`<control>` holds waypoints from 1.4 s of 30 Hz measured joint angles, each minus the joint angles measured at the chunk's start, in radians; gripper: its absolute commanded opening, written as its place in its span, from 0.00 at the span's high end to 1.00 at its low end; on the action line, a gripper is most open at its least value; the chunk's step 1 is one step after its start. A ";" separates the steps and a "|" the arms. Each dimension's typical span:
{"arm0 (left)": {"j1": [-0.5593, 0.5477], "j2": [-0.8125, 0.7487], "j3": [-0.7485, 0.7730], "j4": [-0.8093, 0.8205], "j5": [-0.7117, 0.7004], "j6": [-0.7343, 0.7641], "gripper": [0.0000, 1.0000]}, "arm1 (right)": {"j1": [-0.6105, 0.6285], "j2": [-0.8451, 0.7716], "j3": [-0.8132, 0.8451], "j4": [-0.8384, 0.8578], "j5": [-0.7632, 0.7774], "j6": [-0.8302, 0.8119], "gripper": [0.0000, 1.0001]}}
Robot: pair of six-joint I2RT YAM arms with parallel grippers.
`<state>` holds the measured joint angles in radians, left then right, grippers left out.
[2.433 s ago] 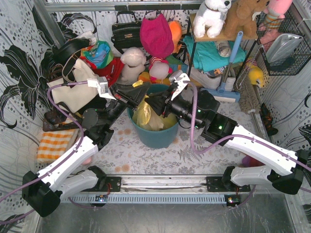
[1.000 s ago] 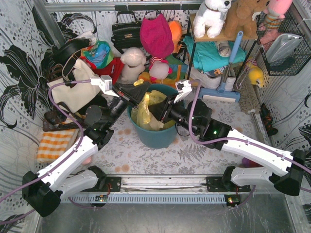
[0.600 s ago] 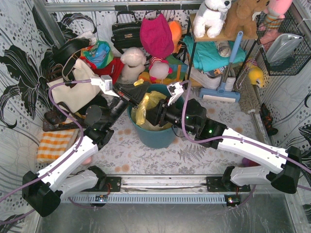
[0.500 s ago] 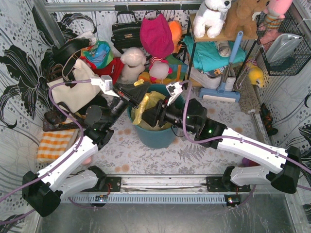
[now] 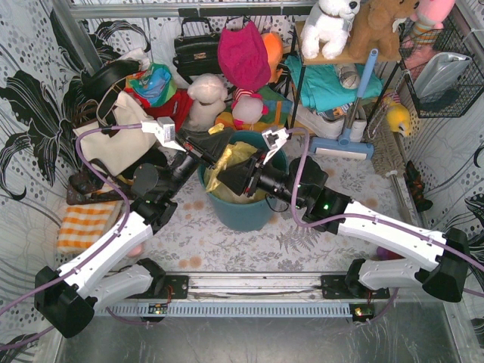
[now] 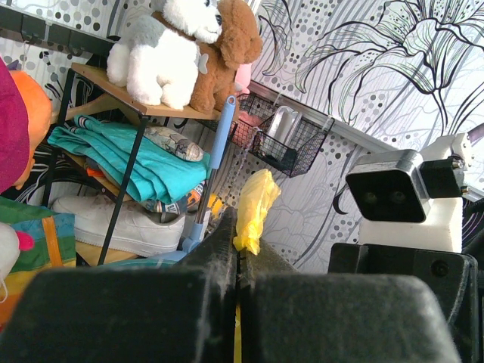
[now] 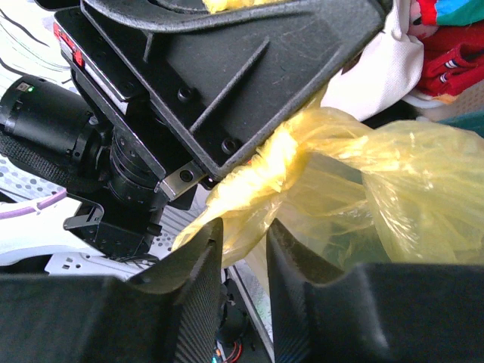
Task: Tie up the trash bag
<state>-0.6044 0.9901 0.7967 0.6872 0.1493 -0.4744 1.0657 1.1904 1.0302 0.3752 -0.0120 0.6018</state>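
The yellow trash bag (image 5: 233, 159) sits in the teal bin (image 5: 246, 213). My left gripper (image 5: 218, 149) hangs over the bin's far left rim. It is shut on a twisted strip of the bag, and the strip's yellow end (image 6: 255, 206) sticks out past its fingertips (image 6: 227, 231). My right gripper (image 5: 227, 178) reaches in from the right, low over the bag. It is open with a narrow gap. A stretched yellow strand (image 7: 261, 178) runs from the left gripper's black body (image 7: 227, 76) down between my right fingers (image 7: 203, 253). The bag's contents are not visible.
A cream tote (image 5: 121, 140), handbags and plush toys crowd the back behind the bin. A shelf rack (image 5: 333, 57) with toys and a blue-handled broom (image 5: 355, 106) stands at the back right. An orange checked cloth (image 5: 85, 224) lies at the left. A wire basket (image 5: 442, 72) hangs on the right wall.
My right gripper has sunk a little over the bag and now straddles the stretched strand. The left gripper has held still.
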 measured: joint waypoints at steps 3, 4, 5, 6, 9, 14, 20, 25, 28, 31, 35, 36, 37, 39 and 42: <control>0.000 0.000 0.000 0.000 0.000 0.000 0.99 | 0.000 0.017 0.007 0.014 -0.004 0.001 0.89; 0.000 0.000 0.000 0.000 0.000 0.000 0.99 | 0.000 0.021 0.008 0.016 -0.005 0.002 0.92; 0.000 0.000 0.000 0.000 0.000 0.000 0.99 | 0.000 0.024 0.008 0.016 -0.005 0.004 0.95; 0.000 0.000 0.000 0.000 0.000 0.000 0.99 | 0.000 0.026 0.008 0.017 -0.007 0.005 0.97; 0.000 0.000 0.000 0.000 0.000 0.000 0.99 | 0.000 0.026 0.008 0.022 -0.017 0.006 1.00; 0.000 0.000 0.000 -0.002 -0.005 0.002 0.99 | 0.000 -0.011 -0.017 0.027 -0.056 0.008 1.00; 0.000 0.008 0.006 -0.020 -0.031 0.016 0.99 | 0.000 -0.095 -0.065 0.030 -0.134 0.006 1.00; -0.001 0.035 0.031 -0.053 -0.043 0.034 0.99 | 0.000 -0.071 -0.037 0.018 -0.334 0.000 1.00; -0.003 0.055 0.048 -0.065 -0.044 0.044 0.99 | -0.003 -0.034 -0.018 0.036 -0.463 0.007 1.00; -0.004 0.064 0.059 -0.076 -0.045 0.050 0.99 | -0.005 -0.006 -0.017 0.076 -0.557 0.023 1.00; -0.004 0.066 0.059 -0.088 -0.053 0.058 0.99 | -0.006 -0.004 -0.017 0.100 -0.591 0.026 1.00; -0.004 0.066 0.059 -0.092 -0.060 0.061 0.99 | -0.006 -0.008 -0.018 0.105 -0.595 0.025 1.00; -0.004 0.067 0.059 -0.098 -0.067 0.063 0.99 | -0.006 -0.013 -0.018 0.111 -0.597 0.025 1.00; -0.003 0.071 0.059 -0.107 -0.081 0.069 0.99 | -0.007 -0.026 -0.019 0.136 -0.610 0.025 1.00; -0.002 0.089 0.066 -0.121 -0.098 0.079 0.99 | -0.010 -0.046 -0.019 0.209 -0.644 0.042 1.00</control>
<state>-0.6067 1.0794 0.8627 0.5659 0.0517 -0.3954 1.0561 1.1442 1.0111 0.5842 -0.6563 0.6434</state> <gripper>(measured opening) 0.012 0.003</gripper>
